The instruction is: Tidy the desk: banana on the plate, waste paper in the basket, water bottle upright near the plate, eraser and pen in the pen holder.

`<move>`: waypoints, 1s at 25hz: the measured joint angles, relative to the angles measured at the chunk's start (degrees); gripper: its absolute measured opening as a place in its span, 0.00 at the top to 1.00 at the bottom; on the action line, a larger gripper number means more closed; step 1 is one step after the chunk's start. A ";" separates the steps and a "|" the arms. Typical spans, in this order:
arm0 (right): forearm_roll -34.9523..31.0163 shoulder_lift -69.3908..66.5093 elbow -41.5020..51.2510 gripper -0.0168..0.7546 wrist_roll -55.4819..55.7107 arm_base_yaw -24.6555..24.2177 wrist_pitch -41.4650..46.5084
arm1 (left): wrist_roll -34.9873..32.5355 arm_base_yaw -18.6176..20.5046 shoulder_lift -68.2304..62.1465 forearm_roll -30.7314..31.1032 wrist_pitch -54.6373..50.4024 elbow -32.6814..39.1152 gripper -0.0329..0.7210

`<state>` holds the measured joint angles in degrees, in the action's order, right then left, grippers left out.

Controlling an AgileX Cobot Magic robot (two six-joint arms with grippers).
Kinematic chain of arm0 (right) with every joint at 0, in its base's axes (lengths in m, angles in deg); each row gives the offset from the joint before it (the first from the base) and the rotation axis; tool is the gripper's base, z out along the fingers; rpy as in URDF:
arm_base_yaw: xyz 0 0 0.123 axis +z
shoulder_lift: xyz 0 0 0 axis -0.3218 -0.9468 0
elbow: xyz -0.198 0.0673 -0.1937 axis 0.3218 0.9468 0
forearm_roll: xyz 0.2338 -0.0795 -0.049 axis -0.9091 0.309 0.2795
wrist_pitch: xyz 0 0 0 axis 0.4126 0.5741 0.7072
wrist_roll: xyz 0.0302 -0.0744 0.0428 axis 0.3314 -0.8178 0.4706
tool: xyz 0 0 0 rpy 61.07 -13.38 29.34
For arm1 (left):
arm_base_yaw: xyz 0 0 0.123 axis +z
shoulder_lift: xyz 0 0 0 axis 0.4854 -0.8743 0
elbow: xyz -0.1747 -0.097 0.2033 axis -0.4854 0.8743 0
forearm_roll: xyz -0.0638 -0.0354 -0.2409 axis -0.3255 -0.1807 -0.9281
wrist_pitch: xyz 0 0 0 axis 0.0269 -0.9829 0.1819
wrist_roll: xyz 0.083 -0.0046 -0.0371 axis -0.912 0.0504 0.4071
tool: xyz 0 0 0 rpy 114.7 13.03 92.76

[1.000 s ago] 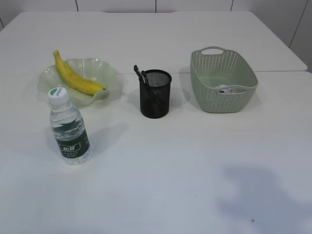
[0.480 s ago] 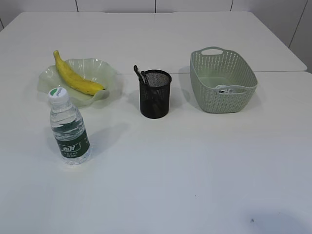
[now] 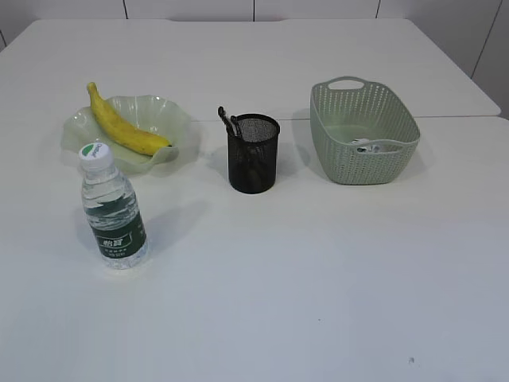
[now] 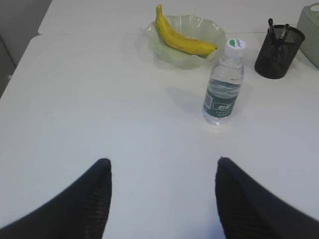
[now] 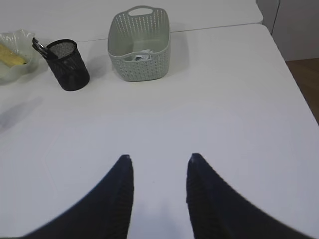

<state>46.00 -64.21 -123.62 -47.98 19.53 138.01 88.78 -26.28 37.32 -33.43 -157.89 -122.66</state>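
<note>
Against the frame a second before, the dark shadow at the lower right of the bench (image 3: 262,310) was gone; every item sat where it had. Banana (image 3: 121,124): yellow, lying slantwise across the pale green scalloped plate (image 3: 171,115) at the left rear. Bottle (image 3: 112,209): clear, white cap, green label, upright just in front of the plate, apart from it. Holder (image 3: 254,153): black mesh cup at centre, dark pen tops (image 3: 229,121) leaning out over its left rim; the eraser could not be made out inside. Basket (image 3: 364,131): grey-green, perforated walls, loop handle at the far end, right of the holder; white crumpled paper (image 3: 374,146) lay in its bottom. Left tool (image 4: 162,167): jaws spread wide, nothing between them, held above bare bench well short of the bottle. Right tool (image 5: 159,159): jaws parted more narrowly, nothing gripped, over bare bench well short of holder and basket.
</note>
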 joint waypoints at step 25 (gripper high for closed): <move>-0.13 2.13 19.45 0.63 -3.29 0.00 -5.84 | -0.12 -3.64 0.00 4.88 3.59 11.39 0.34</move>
<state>45.87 -62.08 -104.17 -51.27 19.53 132.17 88.66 -29.92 37.32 -28.55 -154.30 -111.26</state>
